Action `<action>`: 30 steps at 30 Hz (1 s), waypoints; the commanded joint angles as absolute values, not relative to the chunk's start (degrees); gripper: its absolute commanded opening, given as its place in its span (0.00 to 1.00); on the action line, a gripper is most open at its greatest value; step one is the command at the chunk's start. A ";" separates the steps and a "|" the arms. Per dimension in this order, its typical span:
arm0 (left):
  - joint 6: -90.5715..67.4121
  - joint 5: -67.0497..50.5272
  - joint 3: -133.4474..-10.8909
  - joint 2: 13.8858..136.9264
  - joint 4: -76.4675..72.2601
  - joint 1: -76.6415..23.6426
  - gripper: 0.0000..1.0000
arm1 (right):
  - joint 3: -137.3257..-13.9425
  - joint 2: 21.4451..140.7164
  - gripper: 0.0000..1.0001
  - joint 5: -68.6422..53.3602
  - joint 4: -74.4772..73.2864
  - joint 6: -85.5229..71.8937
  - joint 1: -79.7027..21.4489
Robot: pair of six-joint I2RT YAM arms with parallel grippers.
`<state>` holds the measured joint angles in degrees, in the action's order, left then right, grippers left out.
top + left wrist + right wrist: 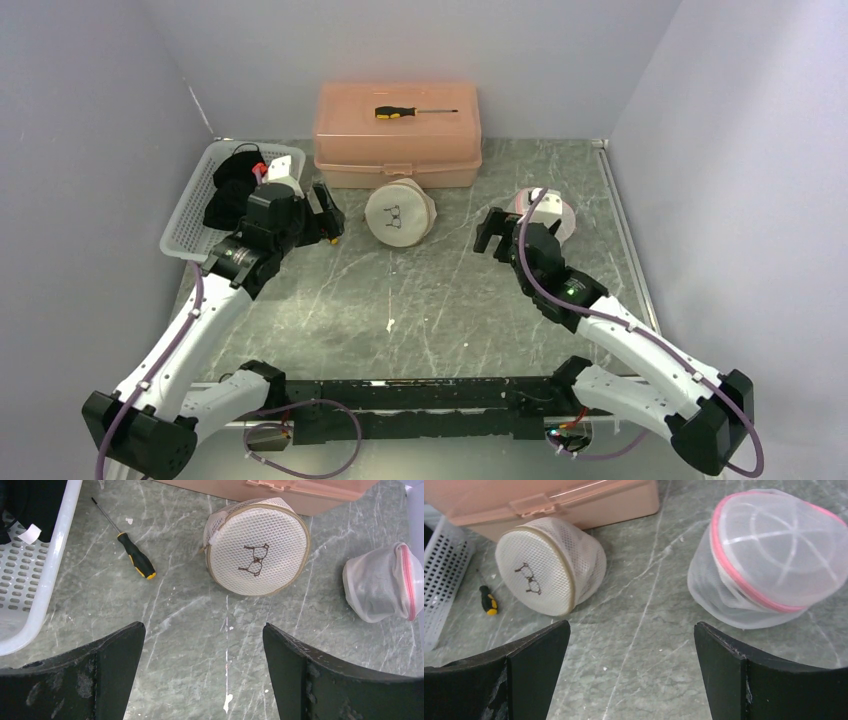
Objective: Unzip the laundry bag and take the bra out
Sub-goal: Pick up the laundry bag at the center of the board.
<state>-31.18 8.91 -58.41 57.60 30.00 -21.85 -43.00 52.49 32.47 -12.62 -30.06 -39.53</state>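
Nearest the arm bases, the left gripper (202, 630) hangs over the table (190, 610) with its jaws spread wide and nothing between them. Its matt black fingers (107, 675) are scuffed and dusty. The right gripper (631, 627) is likewise fully parted and empty, well apart from every object. The tabletop is a smooth grey-green slab with pale marble-like veining and a few white flecks.

Beyond the left gripper, mid-table, stands the beige mesh laundry bag (257, 552). It is a short drum of coarse honeycomb netting with a tan bound rim, tipped so that its round face, stitched with a small dark bra outline, tilts toward the arms. Its zip cannot be made out and its contents are hidden by the mesh.

To the right, just ahead of the right gripper, sits the pink-trimmed mesh bag (769, 555), made of finer, translucent white net over a domed ribbed frame. What it holds is unclear.

A black-and-yellow screwdriver (136, 558) lies on the table beside the white perforated plastic basket (55, 555). A crumpled black garment (232, 190) lies in the basket, partly covered by the left arm and of uncertain kind.

Farthest back, a salmon plastic box (350, 110) with a latched lid touches the beige bag and carries a second screwdriver (405, 112).
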 commanded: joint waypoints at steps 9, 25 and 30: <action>-28.58 1.57 -52.78 51.51 20.42 -22.06 0.86 | -45.18 73.70 0.90 -0.44 12.79 -35.93 -29.73; -24.82 -6.66 -53.85 52.23 20.27 -22.45 0.93 | -57.51 101.40 0.70 -13.24 23.47 -38.97 -29.35; -24.64 -5.77 -53.53 51.64 20.32 -22.67 0.92 | -58.24 103.99 0.59 -13.78 24.35 -39.62 -29.39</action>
